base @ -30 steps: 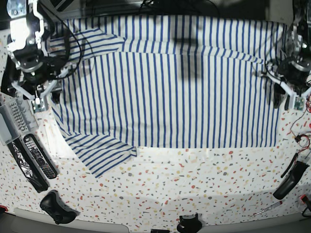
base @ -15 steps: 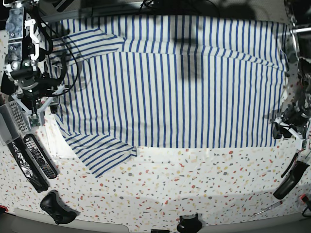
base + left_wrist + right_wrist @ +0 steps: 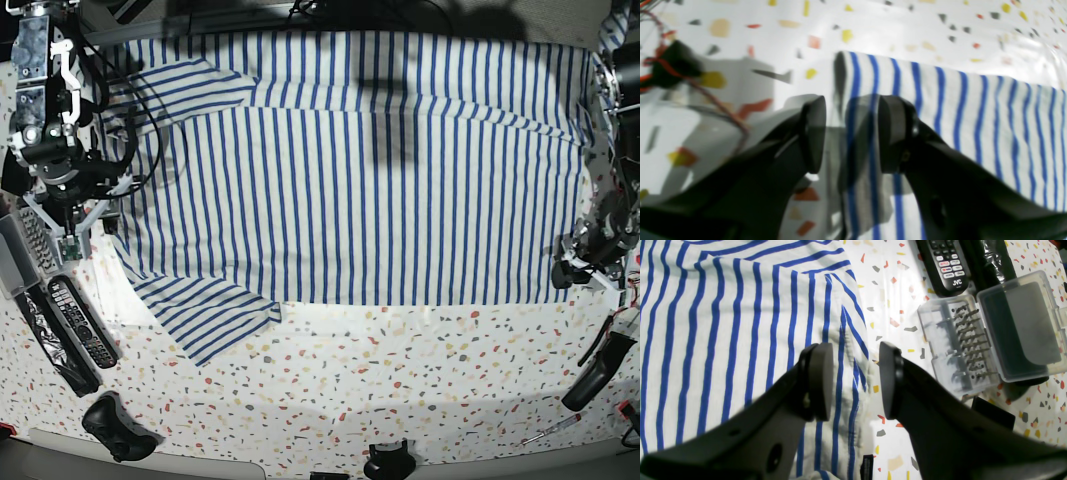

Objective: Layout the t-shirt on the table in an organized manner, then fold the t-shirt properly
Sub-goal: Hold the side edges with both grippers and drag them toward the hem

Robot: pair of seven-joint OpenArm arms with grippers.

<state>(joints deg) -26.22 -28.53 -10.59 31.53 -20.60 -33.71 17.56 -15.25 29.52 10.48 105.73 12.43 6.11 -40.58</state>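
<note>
Left wrist view: our left pincer (image 3: 846, 133) gapes, straddling the blue-striped white cloth t-shirt's (image 3: 973, 110) corner; right pincer (image 3: 853, 380) open too; left dropped nearer since earlier.

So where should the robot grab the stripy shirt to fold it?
Probably at its near corners. The t-shirt lies flat, so thin edges are easiest to pinch. The left gripper already straddles the hem corner, open, coming from the side; the right gripper hovers high above the opposite edge near the sleeve.

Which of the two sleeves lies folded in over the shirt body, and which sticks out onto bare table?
The far sleeve is folded in over the t-shirt; the near sleeve sticks out diagonally onto the speckled table.
</note>
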